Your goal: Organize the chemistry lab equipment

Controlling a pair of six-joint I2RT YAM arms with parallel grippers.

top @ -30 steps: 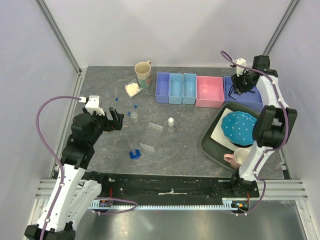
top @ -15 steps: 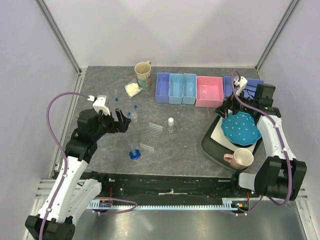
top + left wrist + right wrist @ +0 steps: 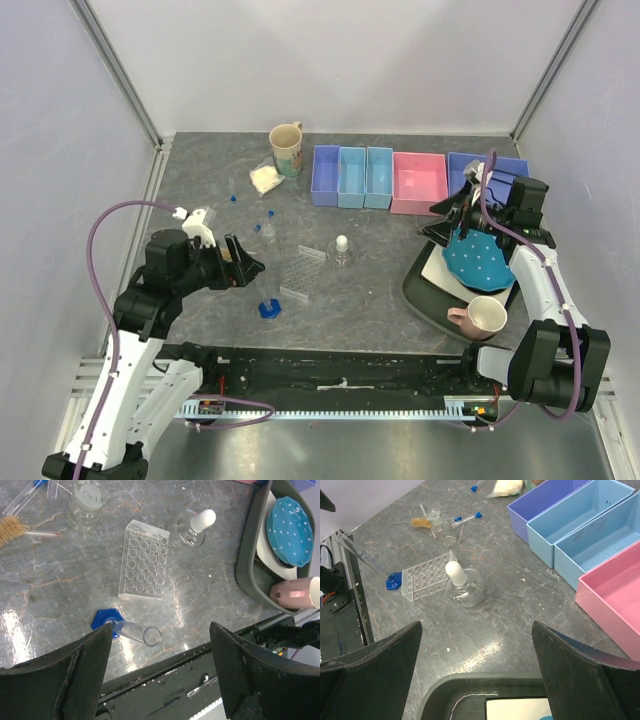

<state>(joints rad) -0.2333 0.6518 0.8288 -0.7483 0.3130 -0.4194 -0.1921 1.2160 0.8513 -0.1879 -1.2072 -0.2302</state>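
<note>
Our left tool (image 3: pixel 240 260), the nearer one, hangs with jaws apart over the surface (image 3: pixel 215 585). The clear plastic tube rack (image 3: pixel 145 559) lies just ahead. Closer, the blue-based cylinder (image 3: pixel 127 628) stands upright on its base, long axis pointing up, so we likely need a wrist turn.

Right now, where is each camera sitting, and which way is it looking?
Top camera: high up behind the arms, looking down on the whole table; both arms show, with the left pincer and right pincer.
Left wrist camera: on the left arm, looking down at the clear tube rack; its two dark fingers frame the bottom.
Right wrist camera: on the right arm, looking across the table at the white-stoppered flask; its own fingers show too.
Both wrist views share the rack and flask.
</note>
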